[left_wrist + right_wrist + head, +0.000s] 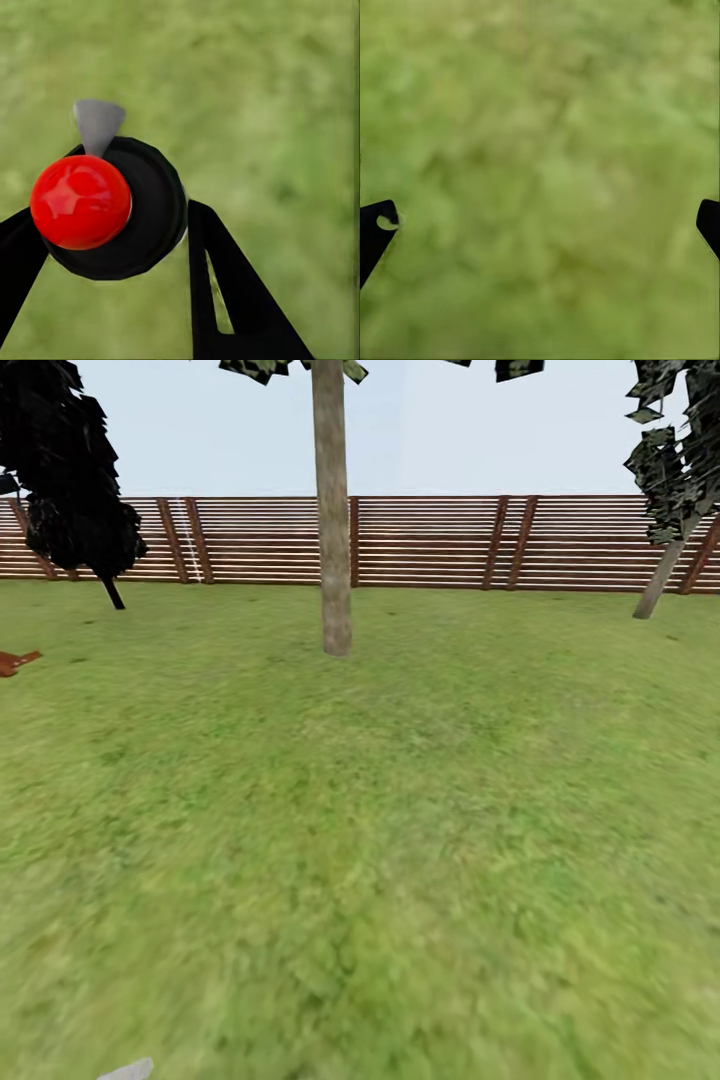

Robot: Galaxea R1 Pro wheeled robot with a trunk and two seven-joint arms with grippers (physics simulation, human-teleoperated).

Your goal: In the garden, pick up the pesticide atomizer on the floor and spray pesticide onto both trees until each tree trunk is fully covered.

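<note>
Pesticide atomizer [112, 206] sits clamped between the two black fingers [225, 285] of the left gripper [109, 225], seen end-on in the left wrist view: a round black body with a glossy red ball on its top and a small grey nozzle poking out toward blurred grass. One finger presses its side at about 4 o'clock, the other at about 8 o'clock. The right gripper [540, 225] is spread wide, its two dark fingertips [375, 232] showing at the 9 and 3 o'clock edges of the right wrist view with nothing but lawn between them. From the head view, a pale mottled tree trunk [332, 510] rises at 12 o'clock, standing upright on the lawn [400, 810] in front of the brown slatted fence [440, 542]. A second, leaning trunk [662, 580] stands at about 2 o'clock near the fence, and a black conifer [65, 470] stands at about 10 o'clock. A small grey tip [128, 1071] shows at 7 o'clock.
</note>
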